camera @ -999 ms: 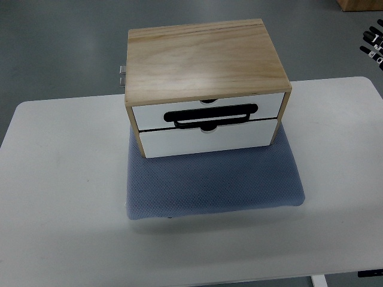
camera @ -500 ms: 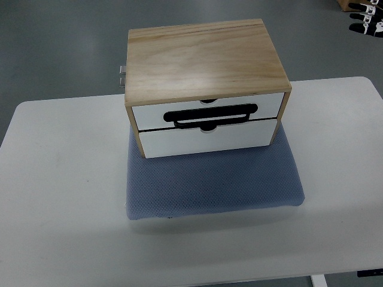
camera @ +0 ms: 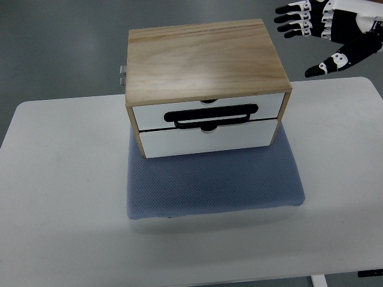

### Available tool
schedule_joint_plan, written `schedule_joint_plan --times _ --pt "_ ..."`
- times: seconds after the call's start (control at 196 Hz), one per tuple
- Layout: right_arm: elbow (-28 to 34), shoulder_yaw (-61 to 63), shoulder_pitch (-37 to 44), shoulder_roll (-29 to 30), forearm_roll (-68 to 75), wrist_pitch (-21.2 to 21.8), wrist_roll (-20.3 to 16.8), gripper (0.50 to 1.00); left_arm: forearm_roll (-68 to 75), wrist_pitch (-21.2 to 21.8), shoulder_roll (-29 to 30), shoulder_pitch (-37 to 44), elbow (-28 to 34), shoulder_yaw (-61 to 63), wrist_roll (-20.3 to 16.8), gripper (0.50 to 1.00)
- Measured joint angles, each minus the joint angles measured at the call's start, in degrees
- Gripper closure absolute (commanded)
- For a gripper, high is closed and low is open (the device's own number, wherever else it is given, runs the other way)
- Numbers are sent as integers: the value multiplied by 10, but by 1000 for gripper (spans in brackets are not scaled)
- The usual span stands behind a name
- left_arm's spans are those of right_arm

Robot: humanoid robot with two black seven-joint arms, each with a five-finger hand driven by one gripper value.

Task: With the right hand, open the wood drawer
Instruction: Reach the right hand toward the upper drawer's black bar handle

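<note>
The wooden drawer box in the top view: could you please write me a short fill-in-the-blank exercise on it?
1. The wooden box has ___ white drawer fronts.
2. The box stands on a ___ mat on the white table.
3. The handle is ___ in colour.
4. The right hand is at the picture's upper ___ corner, fingers spread.

Missing words: two; blue; black; right

The right robot hand is cut off at the wrist by the picture's right edge.

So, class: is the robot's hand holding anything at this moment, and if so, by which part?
Nothing is held. The right hand hangs with fingers spread, apart from the wooden two-drawer box and its black handle.
</note>
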Motion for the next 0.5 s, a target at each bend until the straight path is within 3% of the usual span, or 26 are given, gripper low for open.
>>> schedule_joint_plan --times 0.311,0.5 --pt "66 -120 92 32 -41 -10 -1 556 0 0 0 0 0 0 0 500" --pt "64 -152 98 104 -72 -66 -3 556 0 0 0 0 0 0 0 500"
